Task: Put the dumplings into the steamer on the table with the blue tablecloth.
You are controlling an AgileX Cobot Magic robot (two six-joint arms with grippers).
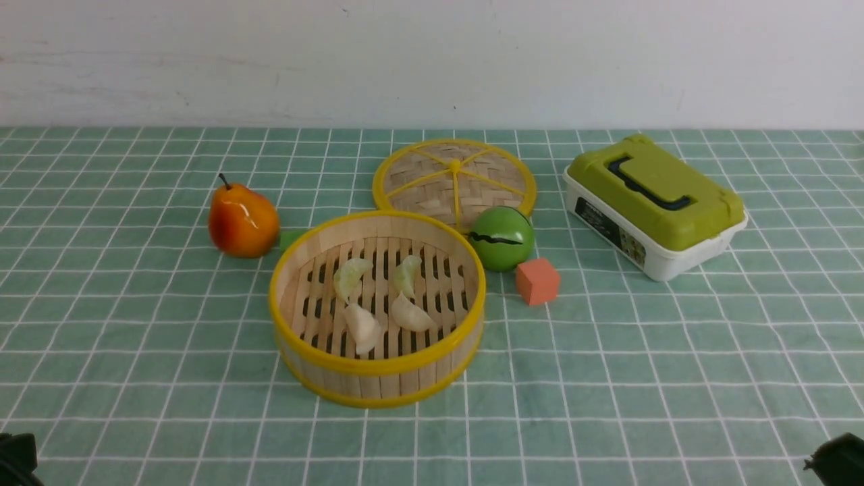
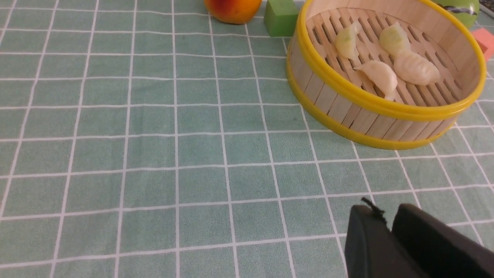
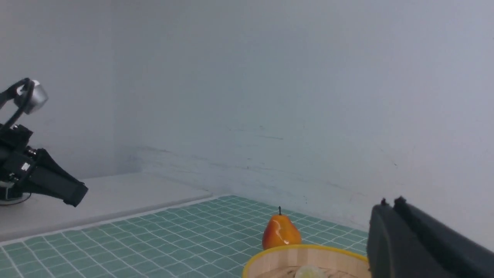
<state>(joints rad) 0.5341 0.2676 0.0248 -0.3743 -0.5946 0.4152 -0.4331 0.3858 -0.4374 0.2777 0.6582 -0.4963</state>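
Nearest me, the left gripper (image 2: 386, 216) stands slightly parted, empty; the right gripper (image 3: 389, 204) is closed, empty. Left of the front frame's centre, the steamer (image 1: 378, 385) holds four dumplings (image 1: 363, 328): two upper ones upright, lower two slanting down rightward.

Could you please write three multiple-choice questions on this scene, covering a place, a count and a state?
1. Where is the pear?
A) on the woven lid
B) left of the steamer
C) inside the steamer

2. How many dumplings are in the steamer?
A) two
B) three
C) four

3. How is the lunch box?
A) closed, its green lid on
B) open, its lid beside it
C) upside down

1 B: the pear sits on the cloth, left of the rim.
2 C: four dumplings show on the slats.
3 A: the green lid covers the white base.
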